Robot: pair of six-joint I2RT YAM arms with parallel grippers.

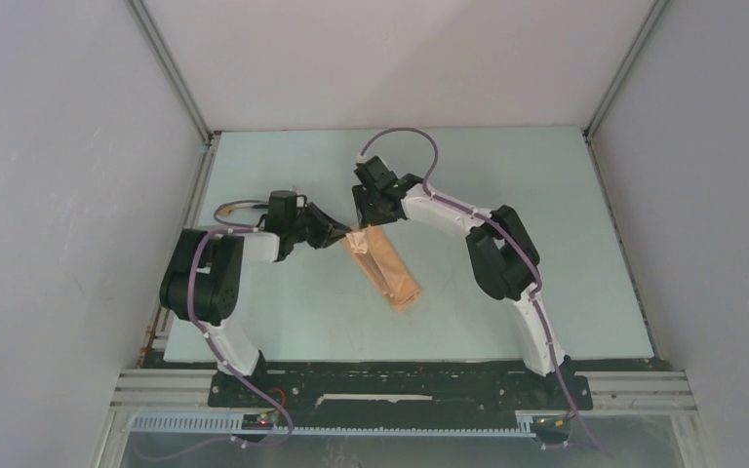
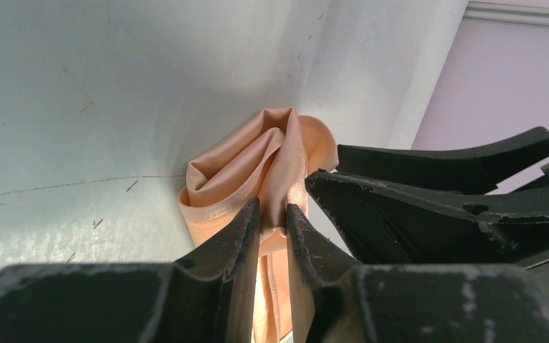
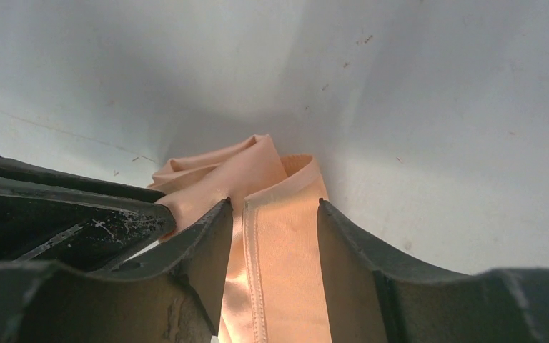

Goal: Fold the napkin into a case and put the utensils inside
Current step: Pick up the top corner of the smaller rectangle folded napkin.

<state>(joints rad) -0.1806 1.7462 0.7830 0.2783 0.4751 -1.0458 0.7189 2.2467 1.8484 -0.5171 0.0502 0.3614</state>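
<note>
The peach napkin (image 1: 387, 270) lies folded into a narrow oblong case in the middle of the table, running from far left to near right. Both grippers meet at its far end. My left gripper (image 1: 345, 237) comes in from the left, shut on a raised fold of the napkin (image 2: 250, 161); the cloth is pinched between its fingertips (image 2: 273, 205). My right gripper (image 1: 369, 218) hangs just over the same end, open, its jaws (image 3: 275, 204) straddling the hemmed edge of the napkin (image 3: 286, 250) without pressing it. The utensils are out of view.
The pale table (image 1: 546, 214) is bounded by white walls at the back and both sides. In the left wrist view the right gripper's dark fingers (image 2: 429, 193) sit close beside mine. The left gripper's finger (image 3: 64, 214) shows at the left of the right wrist view.
</note>
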